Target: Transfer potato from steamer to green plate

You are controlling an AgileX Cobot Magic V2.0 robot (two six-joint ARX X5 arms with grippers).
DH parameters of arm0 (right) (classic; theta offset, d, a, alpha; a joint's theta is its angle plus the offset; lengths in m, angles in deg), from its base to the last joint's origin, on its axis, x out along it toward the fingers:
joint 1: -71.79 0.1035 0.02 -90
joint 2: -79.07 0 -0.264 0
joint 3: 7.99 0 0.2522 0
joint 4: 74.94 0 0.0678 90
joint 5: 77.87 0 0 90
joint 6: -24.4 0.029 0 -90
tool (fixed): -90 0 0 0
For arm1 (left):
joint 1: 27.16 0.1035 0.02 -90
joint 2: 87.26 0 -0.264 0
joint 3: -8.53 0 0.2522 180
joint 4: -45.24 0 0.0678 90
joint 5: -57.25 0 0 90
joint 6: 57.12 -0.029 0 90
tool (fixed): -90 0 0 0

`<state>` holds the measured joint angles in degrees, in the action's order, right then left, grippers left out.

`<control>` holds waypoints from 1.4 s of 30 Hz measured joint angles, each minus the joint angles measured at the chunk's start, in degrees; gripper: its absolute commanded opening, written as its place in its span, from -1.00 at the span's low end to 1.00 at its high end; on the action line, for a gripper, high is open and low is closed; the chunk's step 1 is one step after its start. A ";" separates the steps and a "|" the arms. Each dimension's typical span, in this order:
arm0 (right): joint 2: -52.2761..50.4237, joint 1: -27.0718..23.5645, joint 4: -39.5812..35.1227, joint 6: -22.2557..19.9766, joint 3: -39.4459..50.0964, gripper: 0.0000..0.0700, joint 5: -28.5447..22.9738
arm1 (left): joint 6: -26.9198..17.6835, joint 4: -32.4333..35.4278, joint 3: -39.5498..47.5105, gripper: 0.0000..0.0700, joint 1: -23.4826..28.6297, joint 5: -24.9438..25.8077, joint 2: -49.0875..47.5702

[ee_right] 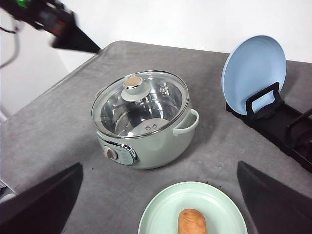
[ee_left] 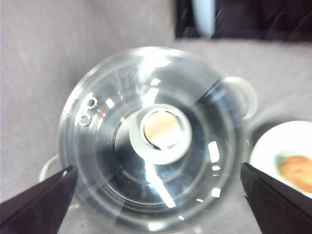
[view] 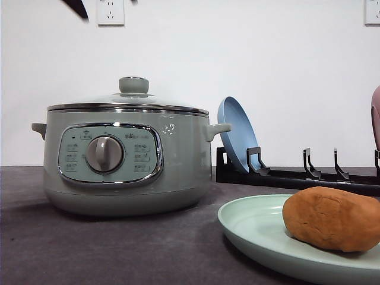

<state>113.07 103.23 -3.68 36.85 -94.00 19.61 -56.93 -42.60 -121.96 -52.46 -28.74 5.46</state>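
The orange-brown oblong potato (view: 332,218) lies on the wide mint-green plate (view: 255,228), just beside the lidded sage-green round steamer (view: 127,166). The left gripper (ee_left: 156,204), above the lid, and the right gripper (ee_right: 158,207) are spread wide, empty. Any hasty retreat could clip the glass lid (ee_right: 140,103).

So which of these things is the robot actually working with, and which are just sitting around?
Part of the job:
potato, lying on the green plate
steamer, glass lid on

Just lying about:
blue plate, standing upright in the black dish rack
wall sockets
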 measured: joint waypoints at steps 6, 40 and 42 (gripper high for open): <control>0.00 0.00 0.00 -0.02 0.00 0.83 0.00 | 0.85 -1.11 0.84 1.00 0.00 0.22 -9.10; 0.00 0.00 3.07 -2.11 0.00 0.81 0.00 | 2.29 27.24 57.55 0.65 0.00 9.85 -58.03; 0.00 0.00 3.13 -2.11 0.00 0.11 0.00 | 2.28 27.22 57.55 -0.46 0.00 9.86 -58.04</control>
<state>113.07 103.23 -0.56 34.74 -94.00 19.61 -54.65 -15.38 -64.41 -52.46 -18.88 -52.58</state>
